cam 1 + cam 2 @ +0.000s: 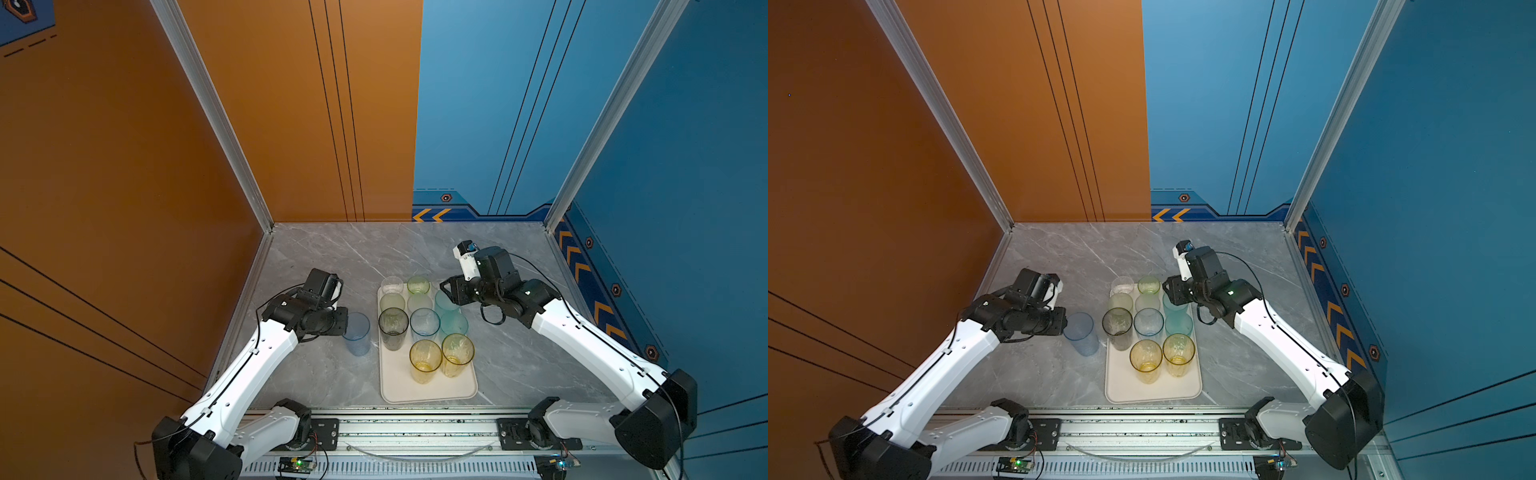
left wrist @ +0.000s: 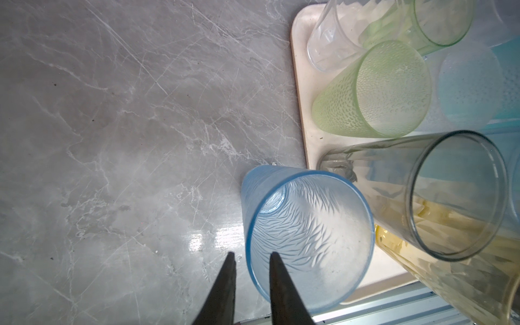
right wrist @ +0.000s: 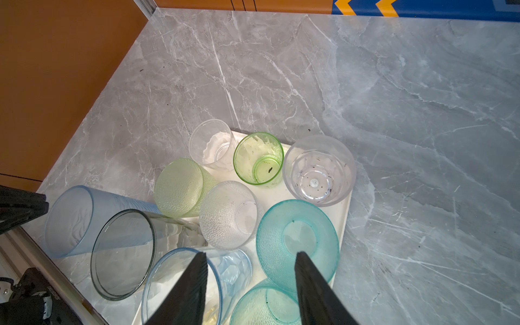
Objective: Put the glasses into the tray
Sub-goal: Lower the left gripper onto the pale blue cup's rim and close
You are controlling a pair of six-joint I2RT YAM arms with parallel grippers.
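Note:
The cream tray point(image 1: 432, 390) point(image 1: 1154, 392) lies mid-table and holds several glasses. Among them are a smoky grey one point(image 1: 393, 326), two yellow ones point(image 1: 424, 359), a teal one point(image 1: 453, 322) and a green one point(image 1: 418, 284). A tall light blue glass point(image 1: 356, 334) point(image 2: 306, 239) stands upright on the table, just left of the tray. My left gripper point(image 2: 252, 253) point(image 1: 345, 323) is just short of its rim, both fingers still outside the glass, with a slim gap showing. My right gripper point(image 3: 250, 253) point(image 1: 446, 291) hangs open over the teal glass point(image 3: 298, 239) at the tray's right side, holding nothing.
The grey marble tabletop point(image 1: 332, 257) is walled in orange on the left and blue on the right. An aluminium rail point(image 1: 415, 428) with both arm bases runs along the front edge. The glasses in the tray stand close together.

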